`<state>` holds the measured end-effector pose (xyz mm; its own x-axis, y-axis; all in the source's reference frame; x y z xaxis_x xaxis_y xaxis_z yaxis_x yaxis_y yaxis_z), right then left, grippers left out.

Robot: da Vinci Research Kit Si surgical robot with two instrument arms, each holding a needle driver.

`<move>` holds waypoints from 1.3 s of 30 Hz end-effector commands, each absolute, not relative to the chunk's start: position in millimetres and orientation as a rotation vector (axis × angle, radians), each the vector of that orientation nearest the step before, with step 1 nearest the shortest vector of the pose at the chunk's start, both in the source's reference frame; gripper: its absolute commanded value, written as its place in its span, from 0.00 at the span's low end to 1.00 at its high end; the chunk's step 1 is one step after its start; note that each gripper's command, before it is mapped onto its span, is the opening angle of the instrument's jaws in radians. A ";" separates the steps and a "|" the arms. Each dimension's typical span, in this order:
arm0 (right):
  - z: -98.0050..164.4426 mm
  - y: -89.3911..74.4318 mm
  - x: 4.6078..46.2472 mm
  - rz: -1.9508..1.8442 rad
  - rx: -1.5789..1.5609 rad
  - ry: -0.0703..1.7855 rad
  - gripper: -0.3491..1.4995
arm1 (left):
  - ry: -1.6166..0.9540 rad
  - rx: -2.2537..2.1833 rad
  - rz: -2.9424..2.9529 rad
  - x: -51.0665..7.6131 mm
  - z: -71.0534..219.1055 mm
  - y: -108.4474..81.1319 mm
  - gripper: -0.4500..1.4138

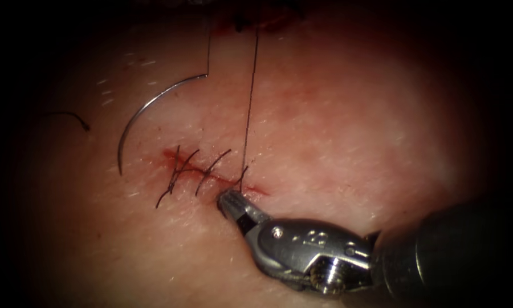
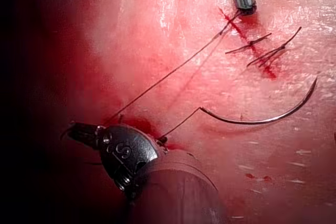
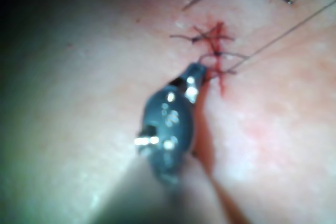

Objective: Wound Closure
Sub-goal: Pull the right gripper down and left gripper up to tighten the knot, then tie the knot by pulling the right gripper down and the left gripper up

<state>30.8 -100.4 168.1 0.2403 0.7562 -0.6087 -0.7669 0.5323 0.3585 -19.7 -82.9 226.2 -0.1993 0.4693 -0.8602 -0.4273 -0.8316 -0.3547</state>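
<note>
The curved needle lies loose on the tissue, left of the cut and above it, held by neither tool and not in the tissue. The thread from its blunt end runs up and away. Three stitches cross the cut. A taut strand of thread rises straight from the cut's right end. My right tool has its jaws shut on the thread at that end. In the left wrist view my left tool holds the far end of the strand, jaws shut.
A short loose piece of thread lies on the tissue far to the left. Red fluid stains the cut and the tissue's far edge. The right tool's shaft fills the near right.
</note>
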 end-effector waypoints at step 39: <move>166.2 -107.2 35.4 0.926 0.107 0.843 0.00 | 0.021 -1.523 2.156 -32.7 234.2 -74.3 0.00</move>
